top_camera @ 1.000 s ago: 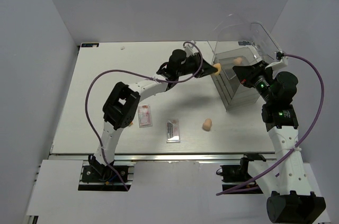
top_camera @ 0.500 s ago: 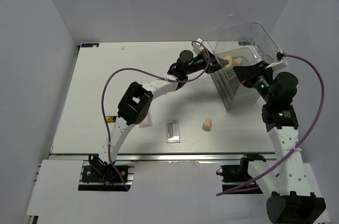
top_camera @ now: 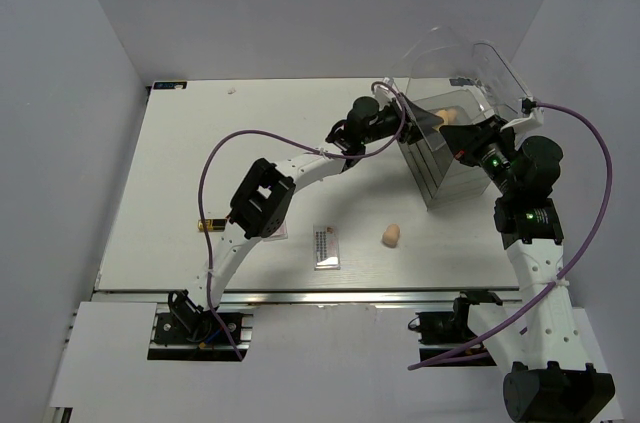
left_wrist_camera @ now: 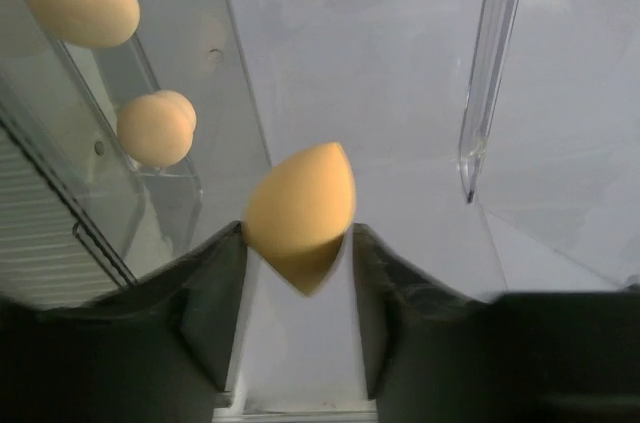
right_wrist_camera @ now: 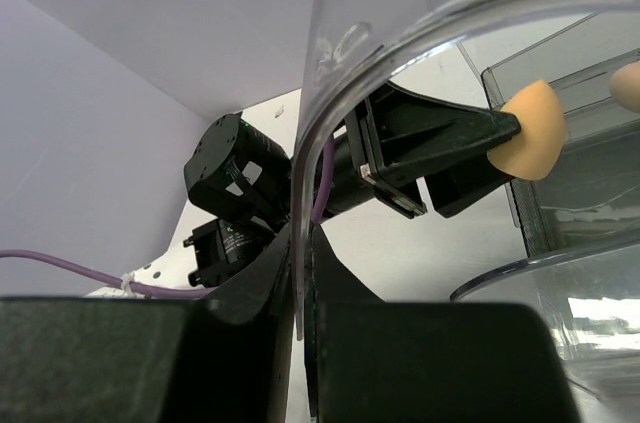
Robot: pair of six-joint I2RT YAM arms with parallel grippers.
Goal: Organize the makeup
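My left gripper (top_camera: pixel 428 120) is opening to release a peach sponge (left_wrist_camera: pixel 300 211) inside the open top of the clear box (top_camera: pixel 445 168). The right wrist view shows this sponge (right_wrist_camera: pixel 530 133) at the fingertips. A second sponge (top_camera: pixel 450 115) lies in the box, also in the left wrist view (left_wrist_camera: pixel 155 128). A third sponge (top_camera: pixel 391 235) lies on the table. The dark-rowed palette (top_camera: pixel 326 244) lies left of it. The pinkish palette (top_camera: pixel 279 232) is mostly hidden under the left arm. One lipstick tube (top_camera: pixel 208 226) lies at the left. My right gripper (right_wrist_camera: pixel 303 263) is shut on the box's raised clear lid (top_camera: pixel 470 58).
The clear box stands at the table's far right with its lid (right_wrist_camera: pixel 330 113) tilted up and back. The left arm's purple cable (top_camera: pixel 215 163) loops over the table's middle. The table's front edge (top_camera: pixel 300 291) runs just below the palettes.
My left gripper has moved right with the sponge, from beside the box's left wall into its open top. The arm uncovered a lipstick tube at the left. The right arm has not moved.
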